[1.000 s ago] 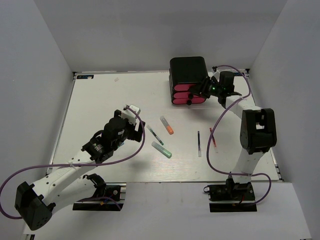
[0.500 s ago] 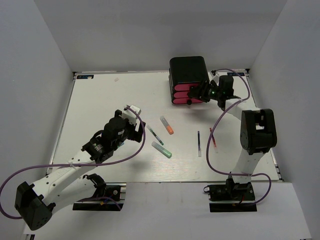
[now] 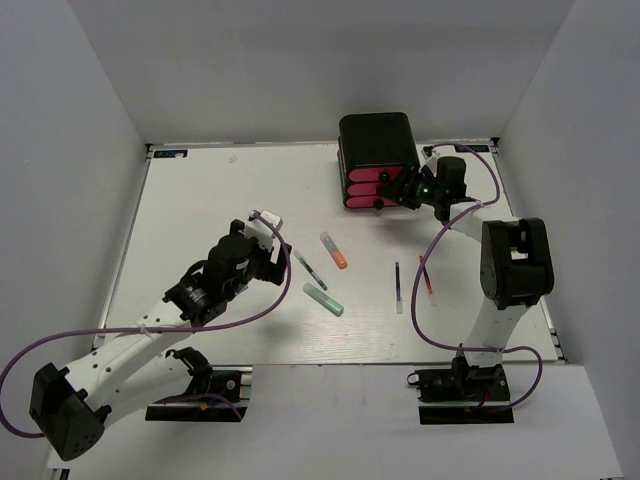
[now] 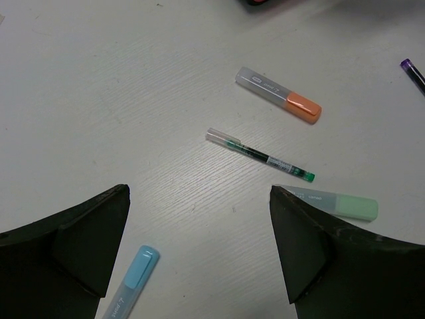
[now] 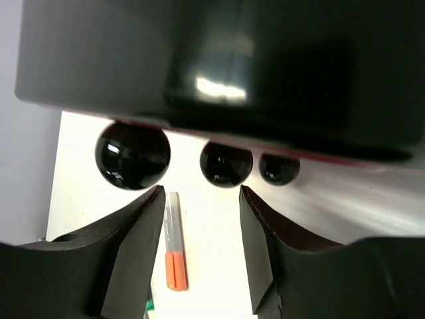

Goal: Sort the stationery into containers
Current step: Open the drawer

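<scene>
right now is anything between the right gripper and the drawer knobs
Nothing visible does. The open right gripper sits just short of the black knobs on the pink drawers, with no object in the gap.

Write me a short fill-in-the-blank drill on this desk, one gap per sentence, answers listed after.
The black cabinet holds ___ pink drawers. The marker lying nearest the cabinet has an ___ end. The left pincer is ___, holding nothing. The right pincer points at the drawers' round black ___.
Missing words: three; orange; open; knobs.
</scene>
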Motion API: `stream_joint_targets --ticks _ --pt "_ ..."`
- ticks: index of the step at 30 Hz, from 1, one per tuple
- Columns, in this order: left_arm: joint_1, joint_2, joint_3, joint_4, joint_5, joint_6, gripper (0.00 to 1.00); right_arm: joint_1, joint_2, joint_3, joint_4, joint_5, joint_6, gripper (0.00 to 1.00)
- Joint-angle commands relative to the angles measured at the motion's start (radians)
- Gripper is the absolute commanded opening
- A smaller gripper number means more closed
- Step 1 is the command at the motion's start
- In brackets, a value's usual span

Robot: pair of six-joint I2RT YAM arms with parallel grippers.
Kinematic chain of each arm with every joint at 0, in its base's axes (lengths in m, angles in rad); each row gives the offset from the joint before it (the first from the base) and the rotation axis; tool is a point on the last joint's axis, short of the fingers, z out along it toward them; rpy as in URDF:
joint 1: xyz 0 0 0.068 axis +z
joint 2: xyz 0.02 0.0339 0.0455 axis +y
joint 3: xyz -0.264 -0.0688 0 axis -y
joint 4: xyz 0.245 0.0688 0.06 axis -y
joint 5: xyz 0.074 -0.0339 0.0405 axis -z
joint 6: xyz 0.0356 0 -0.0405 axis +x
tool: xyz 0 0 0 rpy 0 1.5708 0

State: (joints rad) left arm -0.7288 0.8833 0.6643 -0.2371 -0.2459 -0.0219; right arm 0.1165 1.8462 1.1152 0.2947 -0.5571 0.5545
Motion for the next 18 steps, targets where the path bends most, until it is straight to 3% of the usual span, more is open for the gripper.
stream_joint_targets --ticks 1,18 --pt "-0.003 0.003 -0.003 -0.001 0.016 0.008 0.96 0.005 -0.004 0.008 0.102 0.028 0.007 0.54" --pt "-0.003 0.013 -0.003 -0.001 0.016 0.008 0.96 0.017 0.054 -0.017 0.208 0.094 0.073 0.52"
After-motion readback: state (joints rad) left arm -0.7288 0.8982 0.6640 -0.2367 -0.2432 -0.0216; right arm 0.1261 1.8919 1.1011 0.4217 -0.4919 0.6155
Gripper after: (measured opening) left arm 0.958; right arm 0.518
